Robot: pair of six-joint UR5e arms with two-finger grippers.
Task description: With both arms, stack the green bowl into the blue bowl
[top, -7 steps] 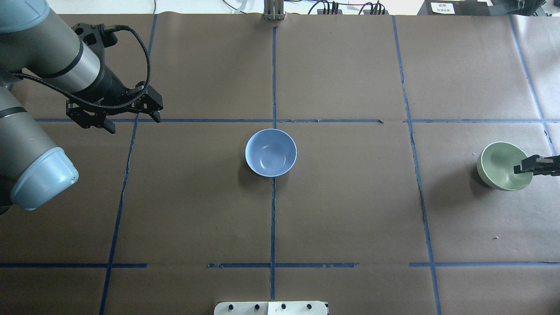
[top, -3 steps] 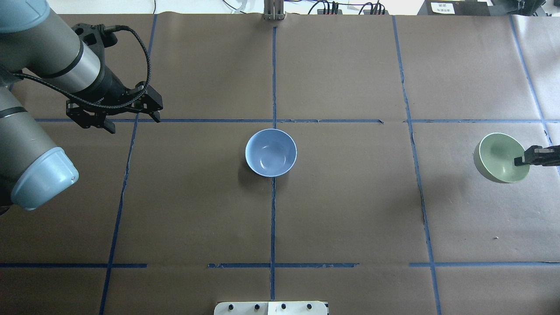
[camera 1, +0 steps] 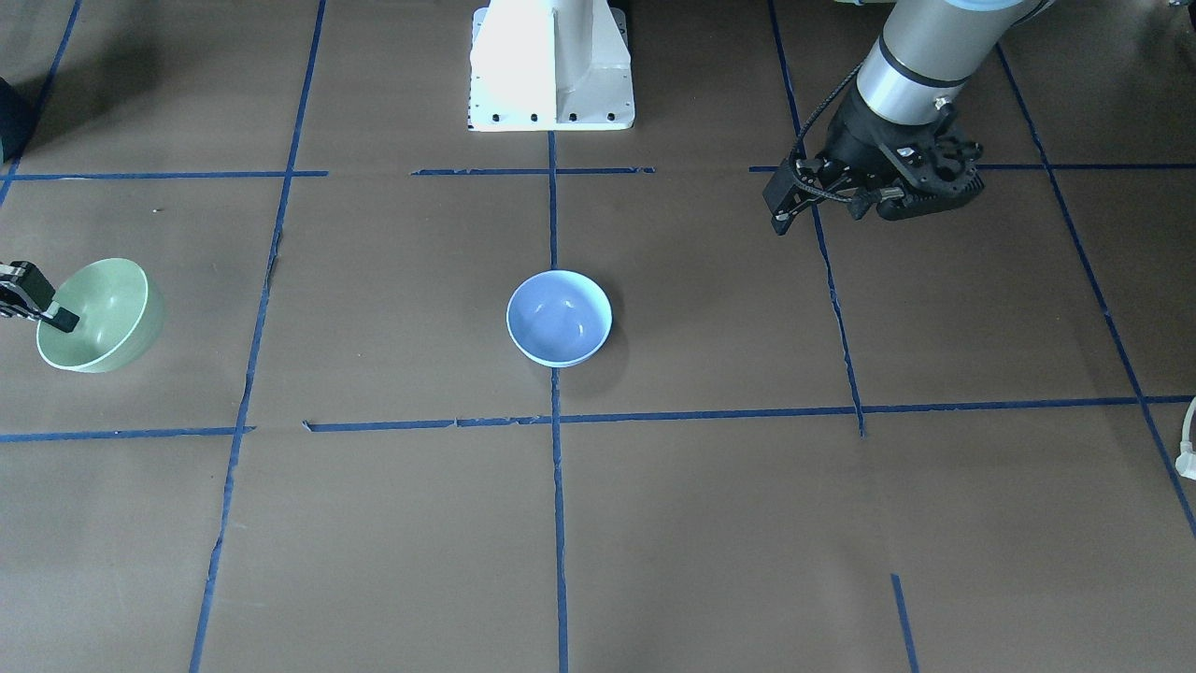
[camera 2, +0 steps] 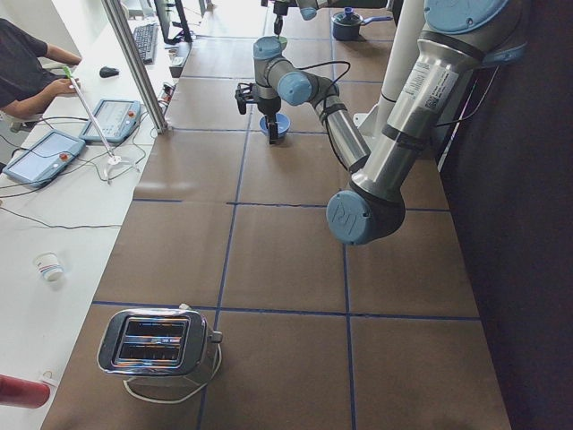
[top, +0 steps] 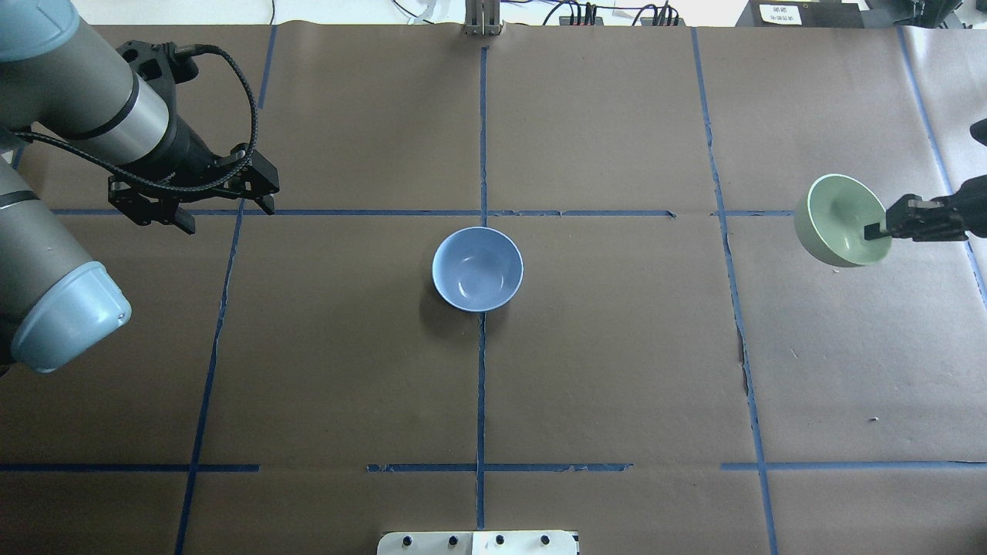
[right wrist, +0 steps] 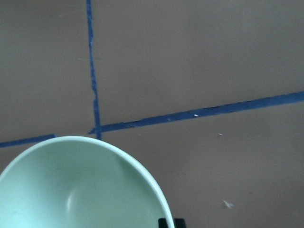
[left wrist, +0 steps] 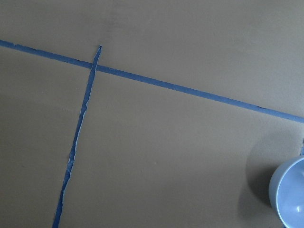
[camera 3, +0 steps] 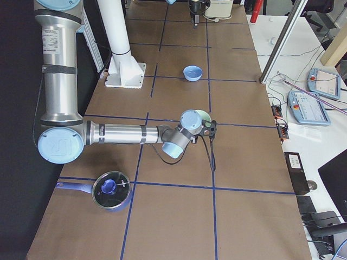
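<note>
Green bowl [top: 837,212] went up, rim pinched by right gripper [top: 877,230].
Blue bowl [top: 477,268] sits well to its left; left gripper [top: 226,214] wide, empty.

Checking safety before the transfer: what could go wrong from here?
The right end effector pinches the green bowl only at one side of its rim, and the bowl is tilted; it may slip or swing. The blue bowl stands free, the open left end effector apart from it, so a tilted landing might push it.

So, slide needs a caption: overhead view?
Right gripper holds the green bowl by its rim; blue bowl sits central; left gripper open.
</note>
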